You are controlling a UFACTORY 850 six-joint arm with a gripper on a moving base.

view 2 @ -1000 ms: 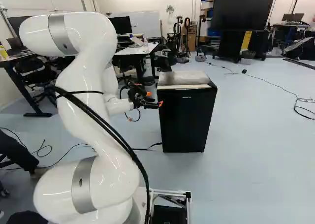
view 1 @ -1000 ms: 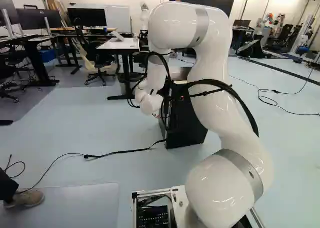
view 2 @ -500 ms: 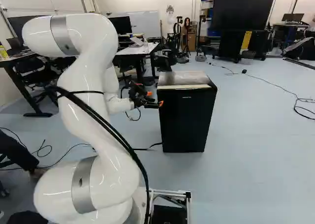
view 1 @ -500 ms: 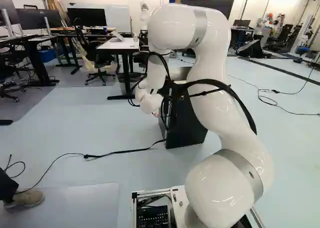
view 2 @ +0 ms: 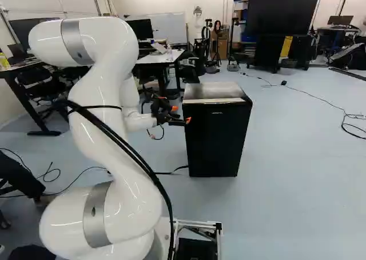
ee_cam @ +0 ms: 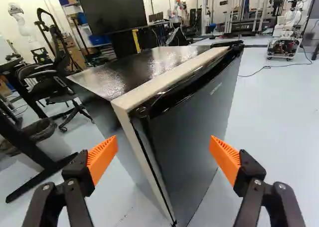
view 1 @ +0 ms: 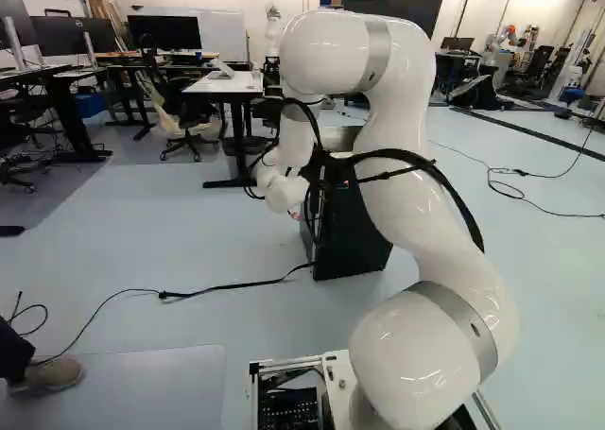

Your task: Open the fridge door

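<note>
One white robot arm (view 2: 106, 123) nearest; its wrist + loose cabling mask the gripper in L base view. Black cord (view 1: 227, 286) on floor, near L: could snag if base rolls over it. Gripper (ee_cam: 163, 147) spread wide, orange pads (ee_cam: 101, 159) gripping nth. Just ahead, slightly R: mini fridge (view 2: 214, 137), upright on floor. Door (ee_cam: 194, 132) looks shut, so prob. still to be pried. Main risk: misjudged depth/angle, pad shoves door or cabinet side and fridge slides or twists. Also poss. slip: smooth face, no handle visible. Can't tell if any pad touches; hinge side unclear; fridge's bottom corner cut off in wrist view. Far L, white-topped desk (view 2: 157, 59), prob. clear of the job.
</note>
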